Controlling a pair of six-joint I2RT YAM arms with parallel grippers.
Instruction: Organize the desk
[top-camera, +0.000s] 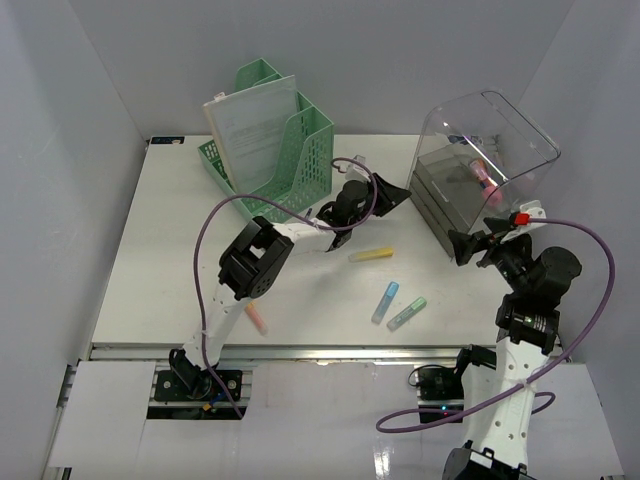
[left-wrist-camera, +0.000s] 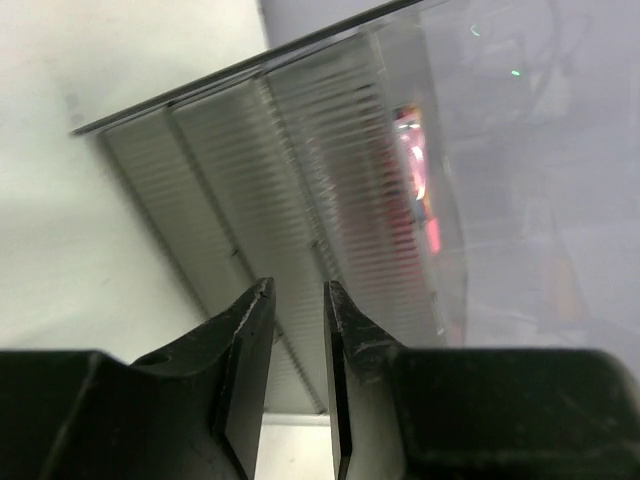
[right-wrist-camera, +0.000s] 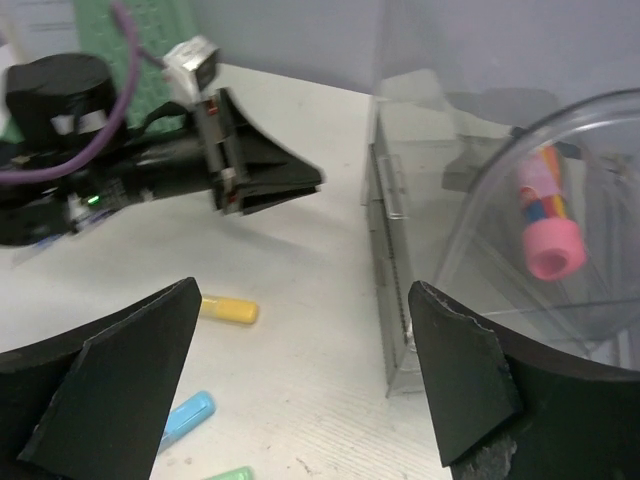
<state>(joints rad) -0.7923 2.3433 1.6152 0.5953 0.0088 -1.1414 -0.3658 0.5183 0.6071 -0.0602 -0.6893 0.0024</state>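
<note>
We are looking at the white desk, only partly tidied: one pink marker is sitting inside the clear box, while a yellow marker, blue marker, green marker and orange marker are lying loose to the box's left. Beside the box, the right hand is gaping wide and empty, and the left hand is hovering nearly pinched, gripping nothing.

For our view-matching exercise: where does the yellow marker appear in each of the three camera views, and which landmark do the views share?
Top external: yellow marker in the middle of the desk, left of the clear box.
Left wrist: not in it.
Right wrist: lower left, on the desk.
Shared landmark: the clear box, in all three views.
</note>
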